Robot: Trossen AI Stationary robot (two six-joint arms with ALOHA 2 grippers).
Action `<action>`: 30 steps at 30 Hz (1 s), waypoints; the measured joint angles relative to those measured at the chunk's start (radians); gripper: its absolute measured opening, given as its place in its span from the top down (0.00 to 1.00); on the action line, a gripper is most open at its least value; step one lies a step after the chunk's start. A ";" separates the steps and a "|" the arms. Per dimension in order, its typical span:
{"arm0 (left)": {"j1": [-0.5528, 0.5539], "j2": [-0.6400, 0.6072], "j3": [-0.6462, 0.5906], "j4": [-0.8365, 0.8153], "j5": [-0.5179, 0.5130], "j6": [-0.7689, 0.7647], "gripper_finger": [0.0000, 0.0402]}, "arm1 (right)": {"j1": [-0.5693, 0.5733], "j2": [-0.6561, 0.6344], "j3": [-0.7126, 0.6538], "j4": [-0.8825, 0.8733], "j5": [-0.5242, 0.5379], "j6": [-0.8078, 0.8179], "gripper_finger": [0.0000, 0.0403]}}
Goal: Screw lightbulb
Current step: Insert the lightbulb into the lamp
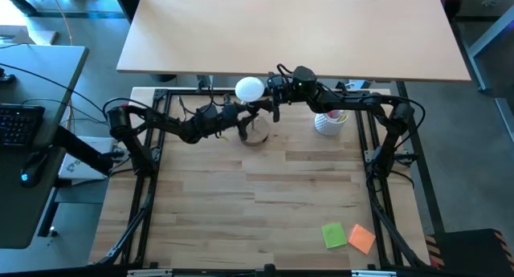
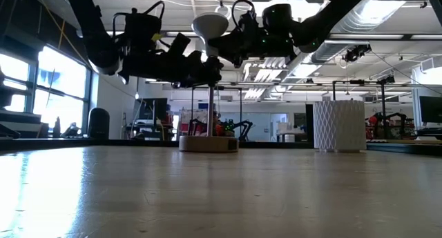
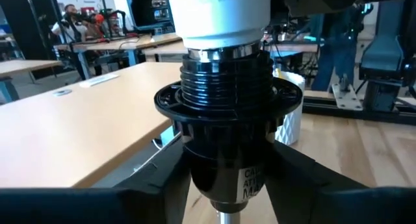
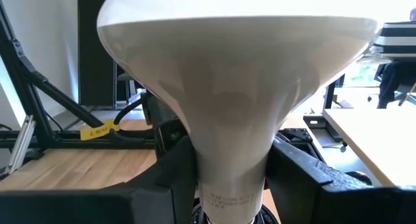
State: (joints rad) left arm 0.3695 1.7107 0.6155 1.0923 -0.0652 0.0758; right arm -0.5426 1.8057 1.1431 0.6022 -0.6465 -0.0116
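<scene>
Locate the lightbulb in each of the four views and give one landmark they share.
High view: the lightbulb is at the table's far edge, between the two grippers.
Low view: upper centre, atop the lamp's pole.
Left wrist view: top centre, its neck entering the black socket.
Right wrist view: fills the centre, globe up, neck between the fingers.
Shared landmark: the black socket under the bulb, mostly hidden in the other views.
</scene>
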 joint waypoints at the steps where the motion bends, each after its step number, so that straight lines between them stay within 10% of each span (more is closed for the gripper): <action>1: -0.001 0.000 0.000 -0.002 0.001 -0.005 0.63 | 0.000 0.000 0.000 0.000 0.005 0.010 0.62; 30: -0.074 -0.005 0.003 -0.031 0.027 0.009 0.65 | 0.053 0.004 -0.001 -0.017 -0.054 -0.042 0.42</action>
State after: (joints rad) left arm 0.2958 1.7054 0.6186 1.0613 -0.0380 0.0844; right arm -0.4897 1.8099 1.1419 0.5852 -0.7009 -0.0531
